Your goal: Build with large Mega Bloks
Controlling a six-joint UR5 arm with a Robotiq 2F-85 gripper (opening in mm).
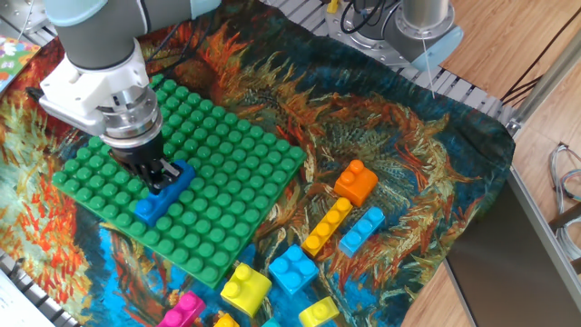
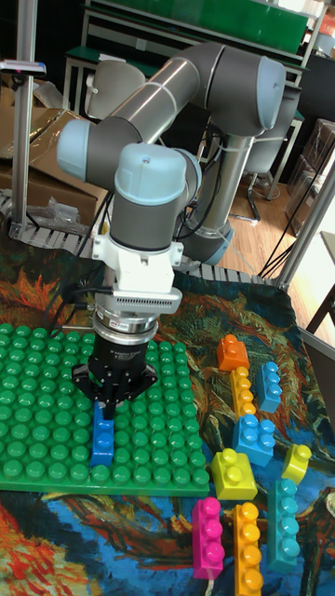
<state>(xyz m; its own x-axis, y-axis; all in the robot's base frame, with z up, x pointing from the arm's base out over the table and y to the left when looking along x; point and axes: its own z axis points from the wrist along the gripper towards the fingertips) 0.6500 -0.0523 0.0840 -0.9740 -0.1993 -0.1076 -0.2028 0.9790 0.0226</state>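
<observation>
Blue brick, green plate

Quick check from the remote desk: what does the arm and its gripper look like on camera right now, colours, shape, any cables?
The arm is built of thick grey tubes with light blue round caps at the joints. Below the wrist sits a white block with a ribbed edge, then a silver ring. The gripper is black and compact, with two short fingers. A thin black cable runs along the wrist's side.
</observation>
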